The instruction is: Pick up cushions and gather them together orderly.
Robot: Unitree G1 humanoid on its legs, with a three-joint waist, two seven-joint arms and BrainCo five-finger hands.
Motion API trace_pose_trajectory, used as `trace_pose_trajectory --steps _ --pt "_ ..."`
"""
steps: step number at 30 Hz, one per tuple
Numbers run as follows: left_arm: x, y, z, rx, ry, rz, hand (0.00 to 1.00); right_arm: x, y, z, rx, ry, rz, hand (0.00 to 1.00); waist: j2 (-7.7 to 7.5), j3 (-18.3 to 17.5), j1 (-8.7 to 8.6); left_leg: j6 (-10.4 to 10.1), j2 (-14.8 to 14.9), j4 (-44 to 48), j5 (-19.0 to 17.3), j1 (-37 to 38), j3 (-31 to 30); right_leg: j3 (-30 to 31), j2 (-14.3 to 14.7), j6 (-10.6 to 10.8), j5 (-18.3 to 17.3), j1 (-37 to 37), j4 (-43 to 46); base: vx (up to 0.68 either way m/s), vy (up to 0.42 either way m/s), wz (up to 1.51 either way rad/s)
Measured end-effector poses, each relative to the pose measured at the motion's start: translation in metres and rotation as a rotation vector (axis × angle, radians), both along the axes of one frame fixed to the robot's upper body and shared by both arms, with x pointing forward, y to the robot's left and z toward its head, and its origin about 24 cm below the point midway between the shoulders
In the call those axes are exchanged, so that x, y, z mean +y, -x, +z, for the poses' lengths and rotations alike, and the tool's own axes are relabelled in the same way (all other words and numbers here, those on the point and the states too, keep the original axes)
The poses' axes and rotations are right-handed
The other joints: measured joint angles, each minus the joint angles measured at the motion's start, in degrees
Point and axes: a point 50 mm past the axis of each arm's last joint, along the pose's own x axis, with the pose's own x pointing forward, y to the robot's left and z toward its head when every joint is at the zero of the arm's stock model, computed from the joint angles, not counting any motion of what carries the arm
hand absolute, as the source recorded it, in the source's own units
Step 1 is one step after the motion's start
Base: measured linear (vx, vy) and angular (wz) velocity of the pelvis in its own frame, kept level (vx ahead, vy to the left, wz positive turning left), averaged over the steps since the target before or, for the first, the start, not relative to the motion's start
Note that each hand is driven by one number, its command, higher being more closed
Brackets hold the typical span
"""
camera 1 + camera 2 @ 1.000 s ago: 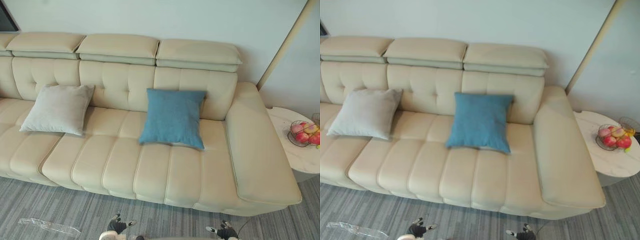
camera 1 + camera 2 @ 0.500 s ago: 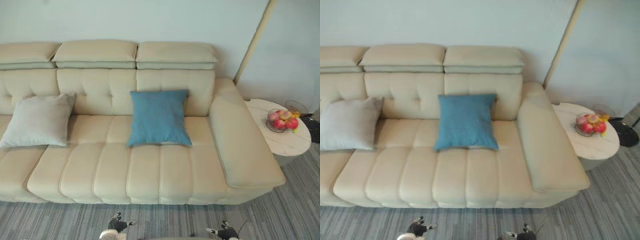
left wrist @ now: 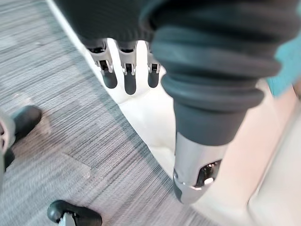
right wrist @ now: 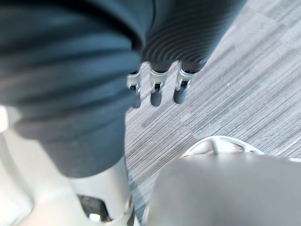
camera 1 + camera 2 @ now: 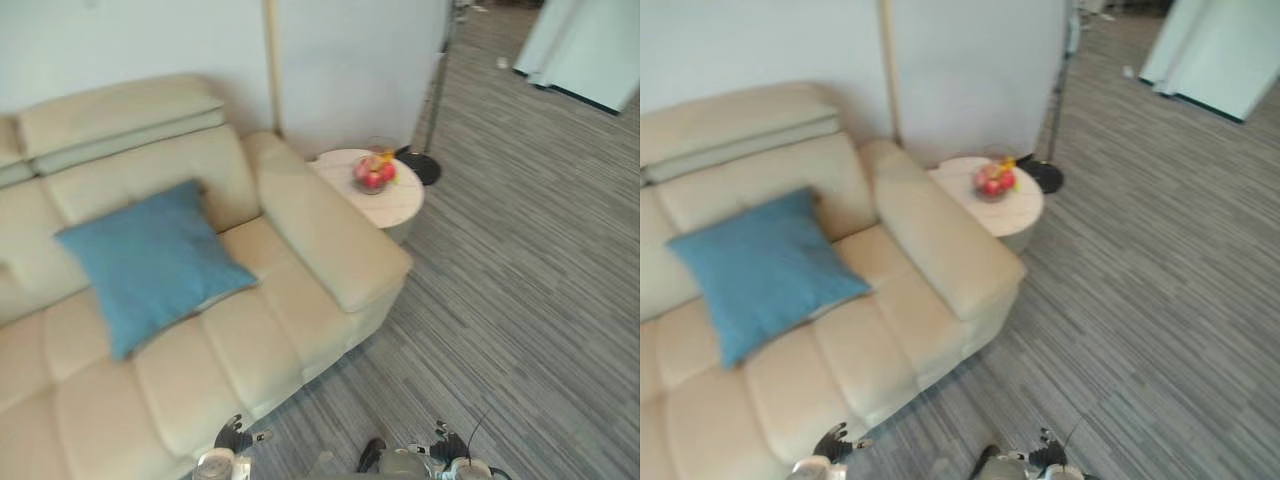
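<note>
A cream leather sofa (image 5: 240,350) takes up the left half of the head camera's frame, running from the upper left down to the bottom edge. One blue cushion (image 5: 150,262) sits on it at centre left, propped against the backrest with a corner pointing down onto the seat. It lies alone, and neither hand touches it. The sofa's wide padded armrest (image 5: 330,235) slants through the middle of the frame.

Just beyond the armrest, upper centre, stands a small round white side table (image 5: 402,205) with a heap of red and yellow fruit (image 5: 374,172) on it. Behind the table a dark round base (image 5: 422,170) rests on the floor, with a thin pole rising from it. Grey striped carpet (image 5: 520,280) covers the whole right side.

In the left wrist camera, the left hand (image 3: 129,77) hangs with its fingers straight, side by side, holding nothing. They point at the line where the sofa's pale front meets the carpet. A sliver of blue at that frame's right edge may be the cushion, though I cannot tell for sure. In the right wrist camera, the right hand (image 4: 157,92) also hangs empty over the carpet, fingers straight and slightly apart.
</note>
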Motion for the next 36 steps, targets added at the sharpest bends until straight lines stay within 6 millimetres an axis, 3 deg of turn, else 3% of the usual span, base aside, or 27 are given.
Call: trace_pose_trajectory --steps 1,2,3,4,5,6,7,8,9,10,11,12,13,15,16,18,20,21,22,23,24,25,28,29,31,32,36 --pt "-0.009 -0.002 -0.001 -0.004 0.019 -0.016 0.00 -0.005 -0.009 0.004 -0.020 0.018 0.013 0.00 2.14 0.78 -0.34 -0.92 1.52 -0.16 0.68 0.24 2.02 -2.23 0.87 1.50 -2.59 -1.03 0.73 0.08 -0.174 -1.00" --pt "-0.010 -0.002 -0.001 -0.003 0.022 -0.020 0.00 -0.007 -0.010 0.004 -0.019 0.023 0.015 0.00 2.71 1.26 -0.18 -1.95 2.32 -0.07 1.41 0.93 3.38 -2.04 1.67 0.84 -3.01 -1.59 1.27 0.08 -0.173 -1.10" --pt "-0.009 -0.001 -0.001 0.000 0.021 -0.019 0.00 -0.007 -0.011 0.005 -0.022 0.023 0.016 0.00 2.79 1.32 -0.17 -2.24 2.85 0.44 1.57 0.98 3.53 -1.69 2.24 0.52 -3.21 -1.74 1.29 0.07 -0.161 -0.74" --pt "-0.008 0.002 -0.002 0.013 0.019 -0.013 0.00 -0.005 -0.016 0.006 -0.032 0.017 0.019 0.00 2.64 1.40 -0.22 -3.24 4.91 3.78 2.15 0.75 3.49 -0.41 3.81 0.13 -3.49 -1.94 1.10 0.11 -0.282 -0.83" --pt "-0.007 0.005 -0.003 0.017 0.026 0.019 0.00 -0.004 -0.015 0.005 -0.026 0.017 0.023 0.00 2.15 1.41 -0.22 -4.21 8.85 11.50 2.73 0.14 3.03 1.64 6.01 -0.62 -4.00 -1.58 0.23 0.13 -0.287 -0.90" --pt "-0.006 0.006 -0.003 0.019 0.031 0.036 0.00 -0.003 -0.015 0.005 -0.026 0.015 0.028 0.00 2.06 1.35 -0.22 -3.95 10.50 14.88 3.23 -0.41 2.64 2.16 6.79 -1.41 -4.50 -1.24 -0.06 0.17 -0.341 -1.24" --pt "-0.006 0.009 -0.004 0.029 0.040 0.068 0.00 0.001 -0.017 0.004 -0.027 0.010 0.043 0.00 2.00 1.32 -0.24 1.90 14.61 25.31 7.01 -2.69 -2.97 5.63 9.98 -2.32 -4.22 0.23 -1.76 0.10 -0.222 -0.89" --pt "-0.007 0.010 -0.004 0.028 0.048 0.080 0.00 0.002 -0.017 0.004 -0.027 0.010 0.050 0.00 1.83 1.35 -0.25 3.50 15.21 27.48 7.88 -3.86 -5.04 7.47 10.57 -2.29 -3.82 0.55 -2.19 0.12 -0.251 -1.32" --pt "-0.008 0.011 -0.004 0.023 0.058 0.113 0.00 0.003 -0.020 0.005 -0.032 0.011 0.064 0.00 1.67 1.26 0.46 5.59 14.81 32.85 7.06 -7.25 -13.39 11.15 12.49 -2.61 -3.30 1.13 -3.77 0.14 -0.168 -1.78" --pt "-0.010 0.008 -0.003 0.006 0.066 0.122 0.00 0.004 -0.026 0.006 -0.039 0.009 0.070 0.00 1.83 1.33 1.98 3.08 9.07 35.55 0.45 -10.89 -25.37 16.92 14.45 -3.08 -2.05 2.19 -6.50 0.20 -0.134 -2.44" --pt "-0.010 0.006 -0.003 -0.001 0.064 0.118 0.00 0.005 -0.025 0.005 -0.027 0.003 0.068 0.00 1.68 1.56 2.28 1.41 3.73 35.14 -3.68 -13.14 -32.79 19.54 15.29 -2.43 -0.96 4.81 -9.48 0.20 -0.074 -2.00" --pt "-0.010 0.006 -0.003 -0.002 0.065 0.117 0.00 0.006 -0.024 0.004 -0.020 0.000 0.067 0.00 1.56 1.64 2.28 1.14 2.44 34.48 -4.51 -13.43 -34.15 20.47 15.49 -2.35 -0.74 5.64 -10.16 0.23 -0.068 -1.58" --pt "-0.011 0.005 -0.002 -0.013 0.066 0.111 0.00 0.005 -0.016 0.001 0.004 -0.004 0.063 0.00 1.08 2.11 2.28 0.36 -1.36 29.45 -6.80 -13.70 -37.60 23.74 16.02 -2.55 -0.40 8.42 -11.51 0.24 -0.044 -1.28" --pt "-0.011 0.004 -0.001 -0.024 0.064 0.108 0.00 0.005 -0.012 0.000 0.009 -0.008 0.046 0.00 1.06 2.05 2.30 -0.19 -4.92 22.07 -7.28 -15.69 -42.10 27.42 17.00 -2.49 -0.55 9.45 -12.67 0.18 -0.012 -1.27" --pt "-0.011 0.001 0.000 -0.033 0.066 0.110 0.00 0.005 -0.014 0.001 -0.003 -0.008 0.043 0.00 1.08 2.06 2.39 -0.10 -7.42 15.19 -7.07 -18.60 -47.16 30.21 17.94 -2.47 -0.53 9.38 -13.89 0.13 0.018 -1.10" --pt "-0.012 -0.004 0.002 -0.052 0.070 0.113 0.00 0.009 -0.012 0.000 0.000 -0.021 0.041 0.00 0.84 2.33 2.89 0.95 -10.64 10.32 -6.11 -22.34 -54.68 33.74 18.91 -2.46 -0.54 10.22 -14.07 0.27 0.040 -1.27" --pt "-0.013 -0.008 0.003 -0.064 0.070 0.116 0.00 0.010 -0.013 0.000 -0.003 -0.022 0.042 0.00 0.92 2.29 3.47 2.46 -12.02 9.46 -5.15 -23.17 -58.36 36.78 19.50 -1.83 -0.96 10.99 -13.58 0.25 0.067 -1.13" --pt "-0.017 -0.008 0.002 -0.063 0.079 0.117 0.00 0.013 -0.011 0.000 -0.002 -0.030 0.041 0.00 1.16 2.20 4.31 4.14 -11.75 9.39 -3.86 -23.00 -57.29 39.36 20.19 -1.35 -2.28 11.14 -12.54 0.21 0.096 -1.08" --pt "-0.017 -0.008 0.002 -0.062 0.081 0.117 0.00 0.014 -0.010 -0.001 -0.004 -0.034 0.041 0.00 1.33 2.09 4.58 4.16 -11.38 9.32 -3.20 -22.83 -56.24 40.17 20.51 -1.20 -2.97 11.15 -11.81 0.31 0.169 -1.10" --pt "-0.019 -0.006 0.001 -0.057 0.087 0.120 0.00 0.020 -0.010 0.000 -0.023 -0.053 0.032 0.00 2.47 1.40 4.71 3.04 -9.49 8.00 0.62 -21.36 -53.00 41.90 21.66 -1.15 -6.32 10.88 -8.13 0.34 0.187 -1.00" --pt "-0.014 -0.001 0.001 -0.046 0.074 0.124 0.00 0.030 -0.006 -0.002 -0.024 -0.084 0.032 0.00 0.60 0.12 4.79 3.69 -9.66 6.22 0.26 -19.01 -49.23 40.81 19.48 1.49 -12.14 9.04 -2.35 0.36 0.196 -1.10" --pt "-0.013 0.000 0.001 -0.050 0.072 0.129 0.00 0.036 -0.006 -0.002 -0.027 -0.100 0.032 0.00 -0.02 -0.12 5.16 3.93 -9.78 5.48 0.10 -18.63 -47.66 38.60 17.84 2.36 -13.18 8.31 -0.45 0.24 0.143 -0.89" --pt "-0.007 -0.001 0.002 -0.052 0.064 0.148 0.00 0.052 -0.011 -0.002 -0.041 -0.147 0.026 0.00 -1.49 -0.67 5.95 4.93 -9.65 4.48 -0.52 -15.67 -43.02 33.04 14.42 4.06 -12.68 6.97 2.10 0.22 0.098 -0.85" --pt "-0.009 -0.001 0.001 -0.052 0.069 0.149 0.00 0.053 -0.012 -0.002 -0.044 -0.157 0.020 0.00 -1.17 -0.44 6.00 5.32 -8.91 3.39 -0.78 -12.99 -40.75 28.51 13.20 5.24 -13.26 6.50 4.54 0.18 0.019 -0.88" --pt "-0.011 0.002 0.000 -0.036 0.067 0.123 0.00 0.053 -0.012 -0.002 -0.042 -0.161 0.018 0.00 -0.52 -0.24 5.93 5.33 -8.23 2.88 -0.79 -10.42 -38.25 17.61 7.96 4.42 -13.96 6.81 4.89 0.18 0.000 -0.96" --pt "-0.010 0.001 0.000 -0.033 0.062 0.107 0.00 0.053 -0.013 -0.002 -0.040 -0.161 0.021 0.00 -1.19 -0.56 6.00 4.56 -7.53 4.25 -2.10 -9.44 -36.48 11.25 4.65 3.98 -9.54 6.40 0.30 0.18 -0.052 -0.97" --pt "-0.017 0.001 -0.002 -0.014 0.073 0.060 0.00 0.038 -0.009 -0.004 -0.018 -0.122 0.018 0.00 0.96 -1.53 5.90 3.67 -3.25 4.52 -3.26 -8.86 -32.67 13.82 11.24 2.16 -4.61 6.54 -6.09 0.21 -0.134 -1.15"
